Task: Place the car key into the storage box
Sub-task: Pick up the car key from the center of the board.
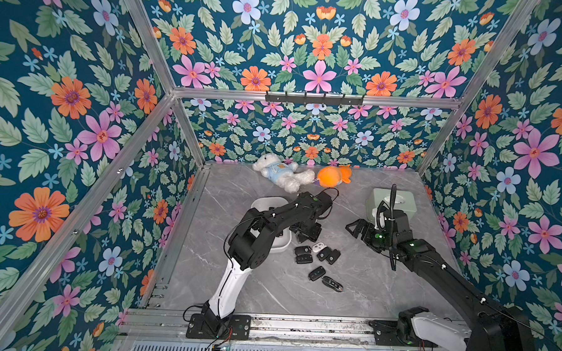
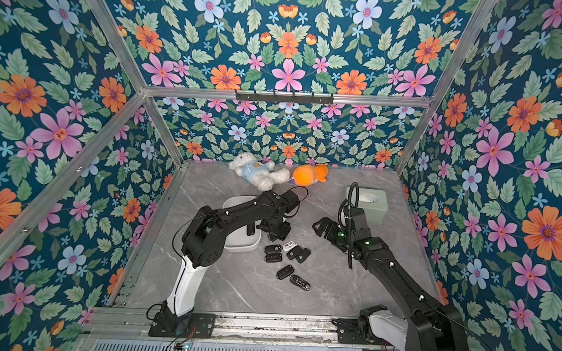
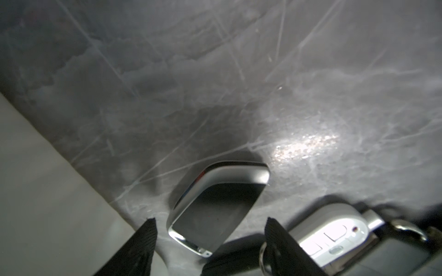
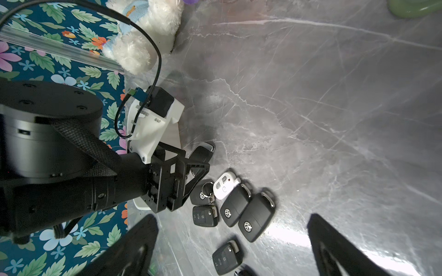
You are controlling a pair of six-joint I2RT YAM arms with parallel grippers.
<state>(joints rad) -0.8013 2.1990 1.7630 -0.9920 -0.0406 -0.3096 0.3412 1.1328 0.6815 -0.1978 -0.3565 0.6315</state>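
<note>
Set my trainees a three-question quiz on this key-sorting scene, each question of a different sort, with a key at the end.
1. True or false: the right gripper is shut on a car key.
2. The car key between the left gripper's open jaws is: A black with silver trim; B white; C orange.
3. Fill in: beside the white bear lies an ___ plush toy.
Key: 1 false, it is open and empty; 2 A; 3 orange.

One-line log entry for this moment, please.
phase: grasp approach | left gripper: open, straddling black car key on table beside storage box | right gripper: open, empty
</note>
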